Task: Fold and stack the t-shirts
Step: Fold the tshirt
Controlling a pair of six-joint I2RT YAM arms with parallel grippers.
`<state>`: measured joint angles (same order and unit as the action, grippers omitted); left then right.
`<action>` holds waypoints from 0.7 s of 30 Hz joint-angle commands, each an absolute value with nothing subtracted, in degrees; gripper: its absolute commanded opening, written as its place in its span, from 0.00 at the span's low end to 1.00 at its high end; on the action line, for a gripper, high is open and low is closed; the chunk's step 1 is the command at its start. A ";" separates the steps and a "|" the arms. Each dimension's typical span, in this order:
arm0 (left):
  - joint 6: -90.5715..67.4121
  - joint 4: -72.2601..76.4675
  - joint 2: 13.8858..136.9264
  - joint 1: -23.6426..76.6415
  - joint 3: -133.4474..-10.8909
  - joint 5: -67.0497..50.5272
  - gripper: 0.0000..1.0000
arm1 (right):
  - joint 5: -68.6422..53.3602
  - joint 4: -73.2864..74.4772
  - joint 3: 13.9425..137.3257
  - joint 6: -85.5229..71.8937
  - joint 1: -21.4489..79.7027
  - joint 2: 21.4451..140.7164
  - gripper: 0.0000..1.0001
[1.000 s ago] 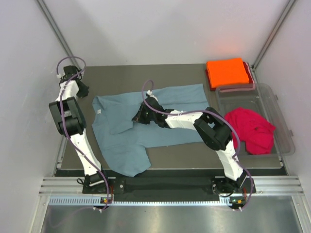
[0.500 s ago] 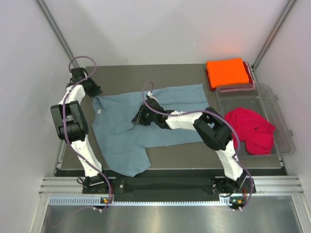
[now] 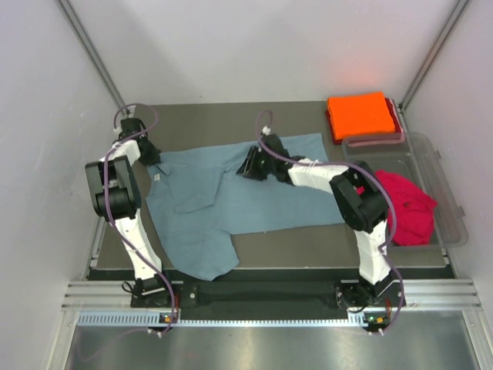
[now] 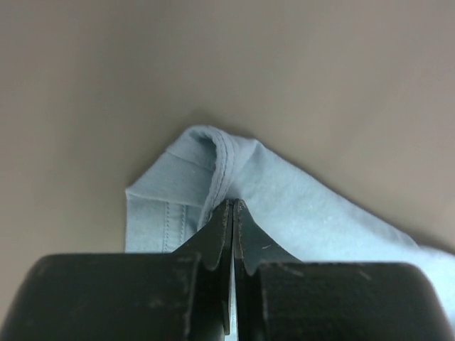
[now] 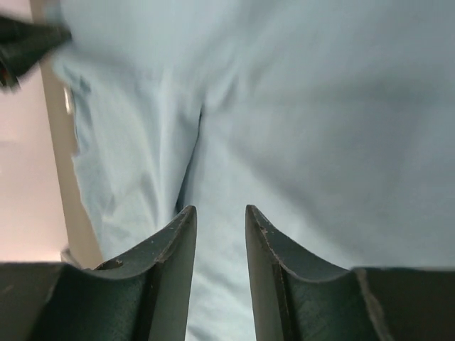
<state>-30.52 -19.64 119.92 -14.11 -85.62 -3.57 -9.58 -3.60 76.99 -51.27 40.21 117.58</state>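
Note:
The grey-blue t-shirt (image 3: 254,202) lies spread on the dark table, one sleeve toward the front left. My left gripper (image 3: 149,158) is at its far left corner. In the left wrist view the gripper (image 4: 232,203) is shut, with the shirt's hemmed corner (image 4: 206,153) at its tips, not yet gripped. My right gripper (image 3: 248,166) is open just over the shirt's far middle. The right wrist view shows that gripper (image 5: 220,210) with only cloth (image 5: 320,106) below it. The orange t-shirt (image 3: 360,114) lies folded at the back right. The red t-shirt (image 3: 402,204) lies crumpled in the tub.
A clear plastic tub (image 3: 445,181) stands at the right edge of the table (image 3: 200,123), just in front of the orange shirt. White walls close in the left, back and right sides. The arm bases are on the rail at the near edge.
My left gripper has come in from the table's far left corner to the shirt's far left corner. My right gripper has moved from the shirt's middle toward the back right.

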 commanded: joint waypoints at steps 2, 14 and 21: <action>-29.80 -17.85 122.17 -14.41 -87.36 2.64 0.00 | -12.04 -0.44 83.40 -44.65 32.98 116.45 0.33; -28.30 -18.90 130.07 -14.33 -95.18 3.69 0.00 | -6.42 3.50 93.94 -42.98 23.39 127.44 0.24; -28.83 -20.04 136.22 -14.41 -101.07 3.61 0.00 | -1.07 9.22 97.12 -42.45 19.87 130.52 0.23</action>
